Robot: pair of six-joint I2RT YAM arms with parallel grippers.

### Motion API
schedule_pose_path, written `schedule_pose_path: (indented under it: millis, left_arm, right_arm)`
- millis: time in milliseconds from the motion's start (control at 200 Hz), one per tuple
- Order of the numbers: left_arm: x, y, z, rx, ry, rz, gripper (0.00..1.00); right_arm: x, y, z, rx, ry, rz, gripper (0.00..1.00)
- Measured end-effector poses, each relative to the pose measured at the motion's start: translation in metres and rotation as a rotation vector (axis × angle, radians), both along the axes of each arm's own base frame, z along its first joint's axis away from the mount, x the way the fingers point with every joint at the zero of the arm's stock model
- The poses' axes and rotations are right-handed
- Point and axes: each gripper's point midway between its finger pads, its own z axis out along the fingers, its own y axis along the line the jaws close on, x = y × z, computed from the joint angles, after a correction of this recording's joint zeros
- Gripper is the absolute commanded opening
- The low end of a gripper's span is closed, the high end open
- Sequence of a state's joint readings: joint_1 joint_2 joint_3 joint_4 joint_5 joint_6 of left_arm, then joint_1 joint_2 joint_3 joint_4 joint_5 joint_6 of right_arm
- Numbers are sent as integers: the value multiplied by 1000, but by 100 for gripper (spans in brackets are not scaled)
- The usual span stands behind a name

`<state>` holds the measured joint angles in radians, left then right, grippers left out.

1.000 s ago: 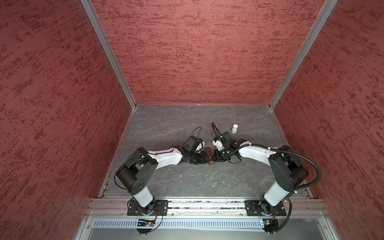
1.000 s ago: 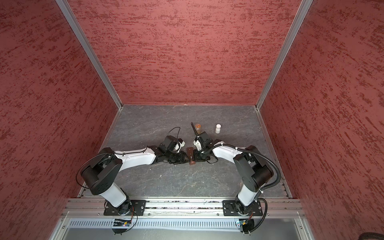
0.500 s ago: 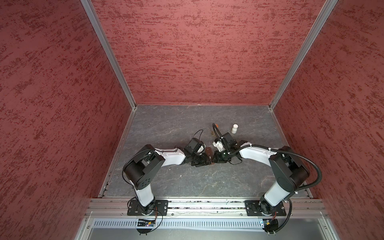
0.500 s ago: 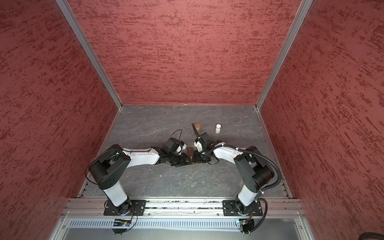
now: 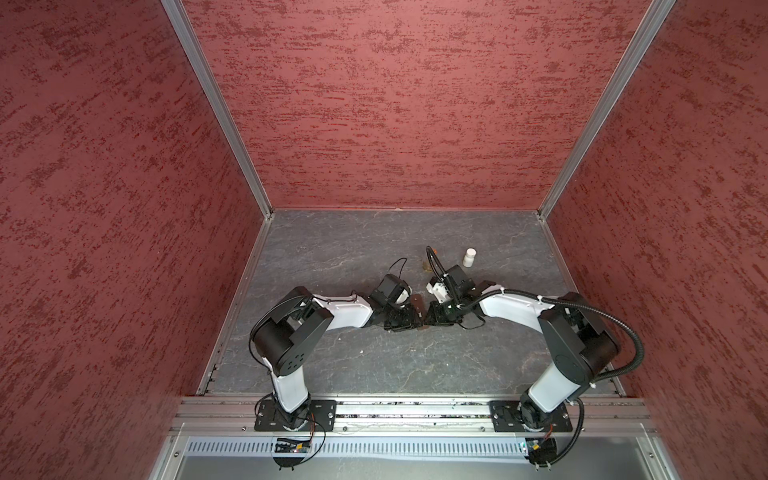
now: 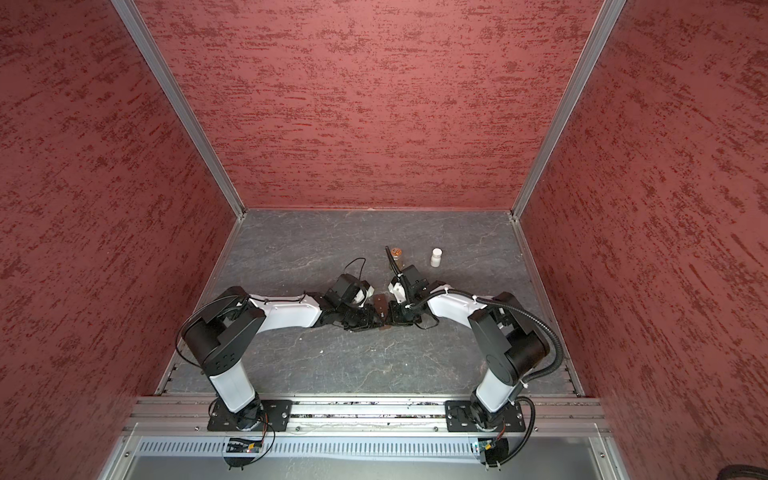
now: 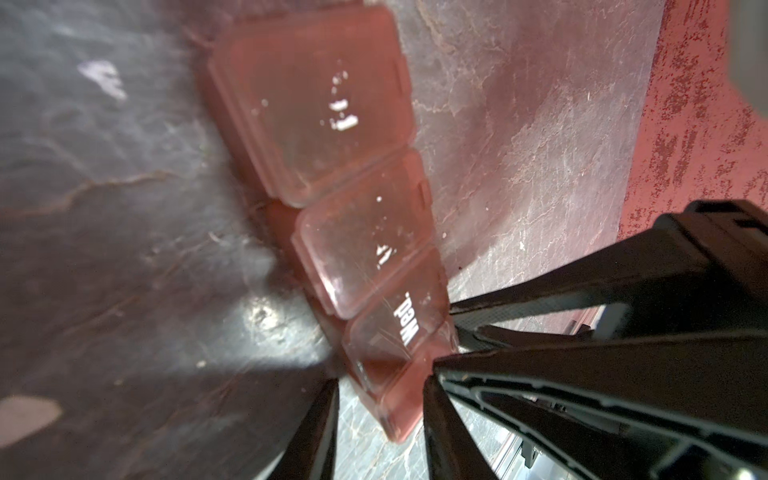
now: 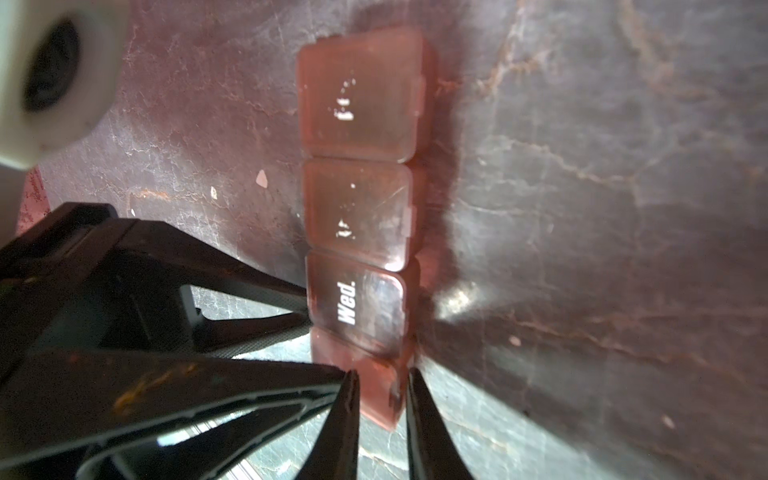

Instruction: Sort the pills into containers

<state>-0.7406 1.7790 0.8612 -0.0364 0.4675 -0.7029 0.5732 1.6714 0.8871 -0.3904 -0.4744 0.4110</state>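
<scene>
Grey table (image 5: 374, 365) bears reddish containers (image 8: 357, 199); contents cannot be told.

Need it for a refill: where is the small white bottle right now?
In both top views the small white bottle stands upright on the table, right of centre toward the back, just right of the orange-capped amber bottle.

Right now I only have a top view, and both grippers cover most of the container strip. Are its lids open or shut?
Observer: On the container strip, the three lids in clear sight, "Wed." among them, lie shut.
Operator: Where is the right gripper?
Observer: The right gripper has the compartment just past "Wed." between its fingertips.
Operator: And the left?
Observer: The left gripper touches the strip's side at "Wed."; whether it clamps, I can't tell.
</scene>
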Motion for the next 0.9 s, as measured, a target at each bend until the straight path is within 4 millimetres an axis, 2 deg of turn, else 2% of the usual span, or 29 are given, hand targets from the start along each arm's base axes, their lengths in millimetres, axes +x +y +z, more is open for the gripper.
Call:
schedule_pose_path:
  millis: [516,626,902]
  left_arm:
    - [4,-2,-1,-21,28,-6,27]
    - [5,-1,0,-24,33,-4,23]
    - [8,-1,2,-26,29,1,18]
  right_arm:
    - [1,-3,0,16,21,-10,11]
    - [1,-4,1,19,24,-12,9]
    - [0,-6,2,13,27,-16,8]
